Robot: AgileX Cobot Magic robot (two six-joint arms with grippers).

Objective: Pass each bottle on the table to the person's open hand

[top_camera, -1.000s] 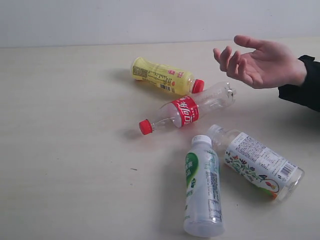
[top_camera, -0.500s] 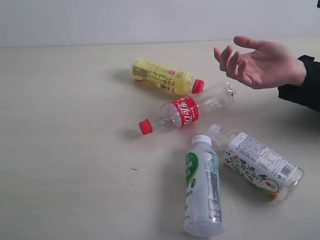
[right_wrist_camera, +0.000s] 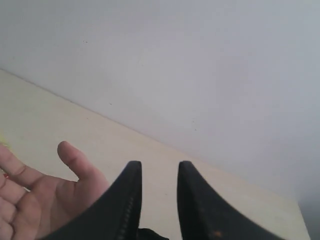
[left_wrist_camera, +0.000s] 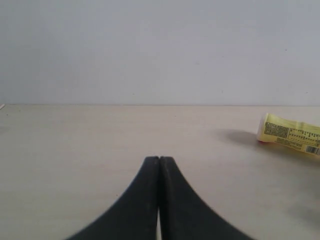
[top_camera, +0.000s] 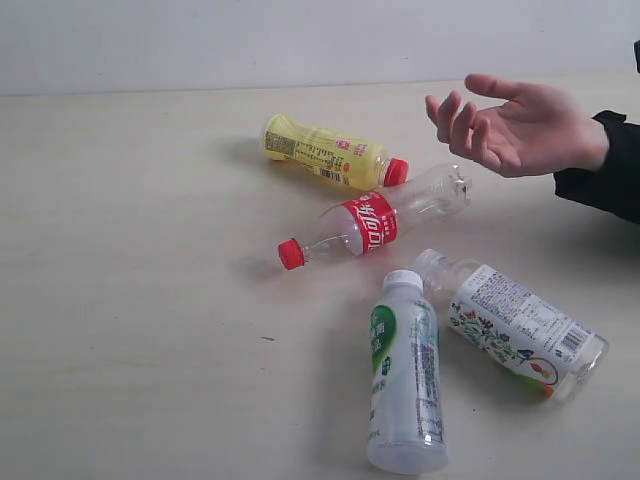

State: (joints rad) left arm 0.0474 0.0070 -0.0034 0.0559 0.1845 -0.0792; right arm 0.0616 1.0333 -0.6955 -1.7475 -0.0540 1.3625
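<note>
Looking at the left gripper [left_wrist_camera: 159, 159] pinched fully together, nothing in it. Got the yellow bottle [left_wrist_camera: 292, 135] lying flat on the table [left_wrist_camera: 75, 150], out ahead of that gripper and off to one side, well apart. Seeing the right gripper [right_wrist_camera: 159, 165] with its fingers apart, empty too, with the person's open hand [right_wrist_camera: 45, 200] near its tips. Also got the red-label bottle [top_camera: 375, 222], white-green bottle [top_camera: 405, 385] and floral bottle [top_camera: 515, 325] lying on the table, no gripper touching them.
</note>
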